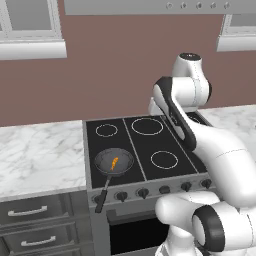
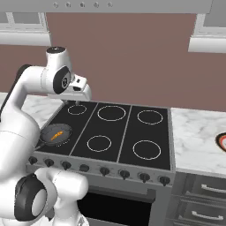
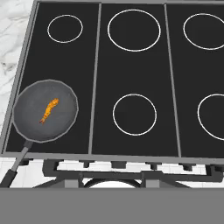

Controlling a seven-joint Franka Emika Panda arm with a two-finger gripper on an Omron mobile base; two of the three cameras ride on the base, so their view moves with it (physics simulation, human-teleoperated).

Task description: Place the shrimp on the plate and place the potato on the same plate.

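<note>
A black six-ring stove [image 3: 131, 78] sits between marble table [image 1: 35, 155] stretches under a brown wall. The shrimp [image 3: 49, 110] lies in the frying pan [image 3: 30, 127] at front left, well below the raised pincer [image 2: 77, 102]; its opening cannot be told

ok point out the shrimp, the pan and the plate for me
shrimp [image 3: 49, 110], hand view, middle of its body
pan [image 3: 30, 127], hand view, bare floor beside the shrimp
plate [image 2: 222, 141], right base view, rim at the picture's right edge
</note>
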